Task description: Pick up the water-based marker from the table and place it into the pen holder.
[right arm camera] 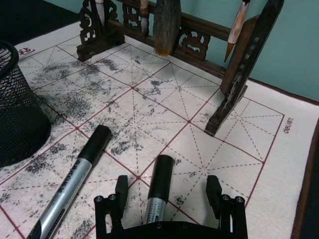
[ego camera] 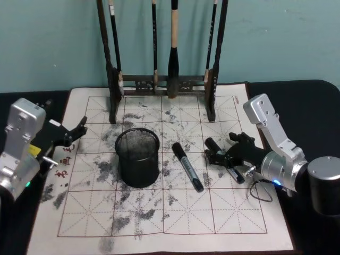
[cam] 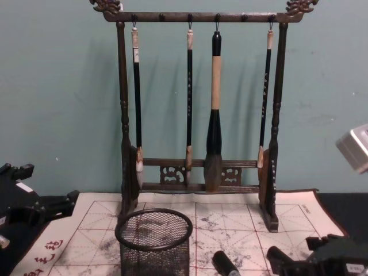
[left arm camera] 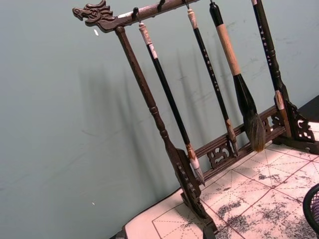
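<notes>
Ink-stained table point(ego camera: 234, 212), right gripper point(right arm camera: 167, 183) wide astride a half-covered marker point(right arm camera: 162, 167), left gripper point(ego camera: 81, 130) idle at its left edge

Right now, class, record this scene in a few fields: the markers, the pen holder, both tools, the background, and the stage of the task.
first marker: lies flat on the calligraphy mat, between the pen holder and the right tool
second marker: flat on the mat, between the right tool's fingers
pen holder: upright, no marker inside
right tool: open, low, straddling the second marker without touching it
left tool: idle at the mat's left edge
brush rack: behind, four brushes hanging
stage: nothing lifted yet
</notes>
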